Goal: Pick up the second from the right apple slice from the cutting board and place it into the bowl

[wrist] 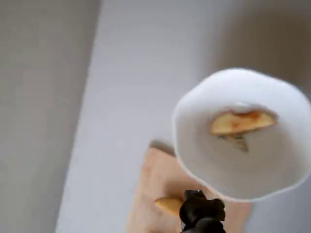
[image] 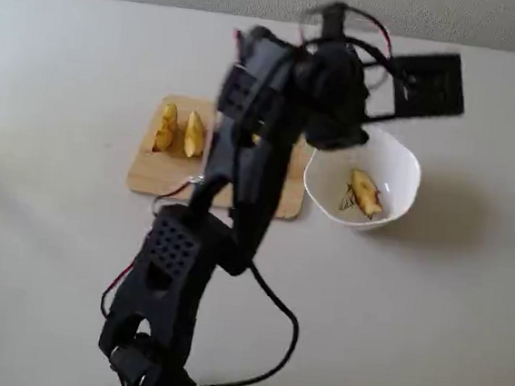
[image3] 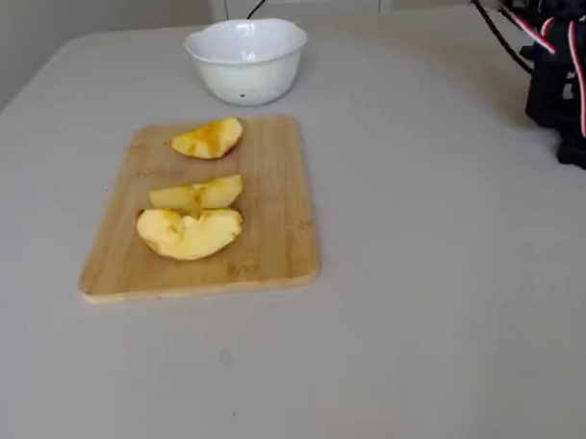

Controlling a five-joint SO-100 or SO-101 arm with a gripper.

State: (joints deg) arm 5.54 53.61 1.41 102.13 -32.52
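The elongated yellow-orange apple slice (image: 364, 192) lies inside the white bowl (image: 404, 166), on its inner bottom; the wrist view shows the slice (wrist: 241, 122) in the bowl (wrist: 204, 160) too. My gripper (image: 337, 109) is raised and blurred above the bowl's left rim and holds nothing I can see. Only one dark fingertip (wrist: 201, 211) shows in the wrist view, so how the jaws stand is unclear. The wooden cutting board (image3: 274, 230) holds three other slices (image3: 207, 139) (image3: 196, 194) (image3: 189, 232). The bowl (image3: 247, 67) stands just beyond the board.
My arm (image: 240, 182) crosses over the board's right half (image: 154, 174) and hides part of it there. Its base and cables (image3: 562, 66) stand at the table's right. A black cable (image: 271, 340) loops on the table near the front edge.
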